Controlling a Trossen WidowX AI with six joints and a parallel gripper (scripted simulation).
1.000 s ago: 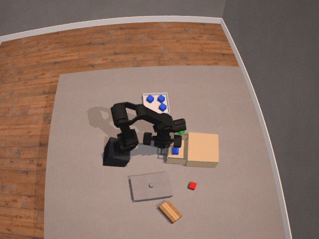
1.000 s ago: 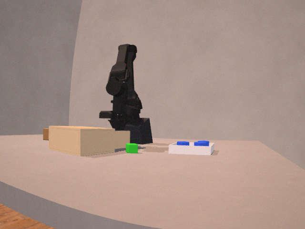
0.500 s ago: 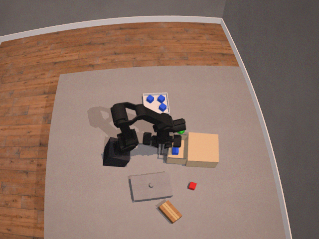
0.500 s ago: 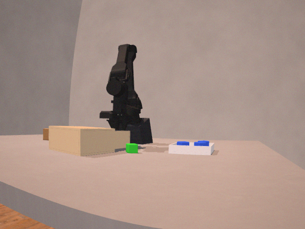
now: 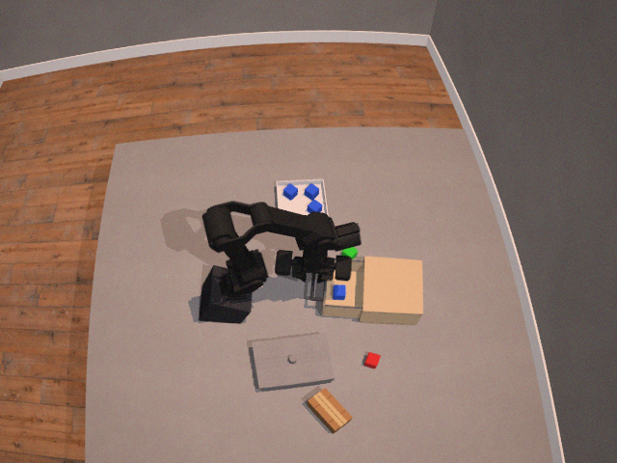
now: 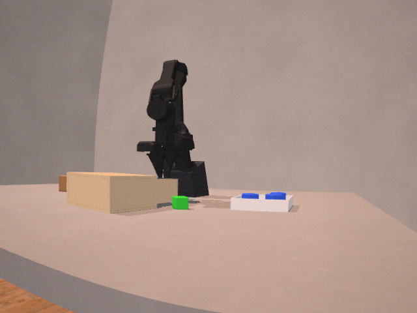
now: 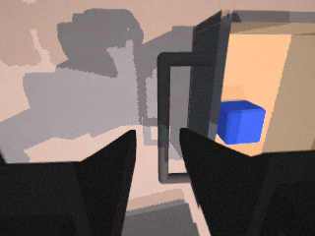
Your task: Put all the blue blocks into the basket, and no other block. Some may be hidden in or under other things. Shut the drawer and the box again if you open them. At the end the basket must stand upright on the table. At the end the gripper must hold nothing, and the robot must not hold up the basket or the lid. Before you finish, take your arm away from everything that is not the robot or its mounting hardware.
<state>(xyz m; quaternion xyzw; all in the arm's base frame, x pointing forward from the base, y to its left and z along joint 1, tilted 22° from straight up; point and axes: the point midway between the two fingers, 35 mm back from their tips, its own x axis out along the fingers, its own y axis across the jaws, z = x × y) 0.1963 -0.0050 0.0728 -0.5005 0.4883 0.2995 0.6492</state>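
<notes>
The tan drawer unit (image 5: 391, 289) has its drawer pulled out, and one blue block (image 5: 338, 291) lies inside it; the block also shows in the wrist view (image 7: 240, 122). My gripper (image 7: 157, 135) stands open at the drawer's grey handle (image 7: 164, 118), whose bar lies between the parted fingers without being clamped. In the overhead view the gripper (image 5: 314, 279) hangs over the drawer front. The white basket (image 5: 301, 197) stands upright behind the arm with three blue blocks in it; it also shows in the side view (image 6: 261, 203).
A green block (image 5: 349, 252) sits by the drawer unit's far corner. A red block (image 5: 371, 360) lies in front of the unit. A grey box with a knobbed lid (image 5: 291, 360) and a striped wooden block (image 5: 328, 409) lie nearer the front.
</notes>
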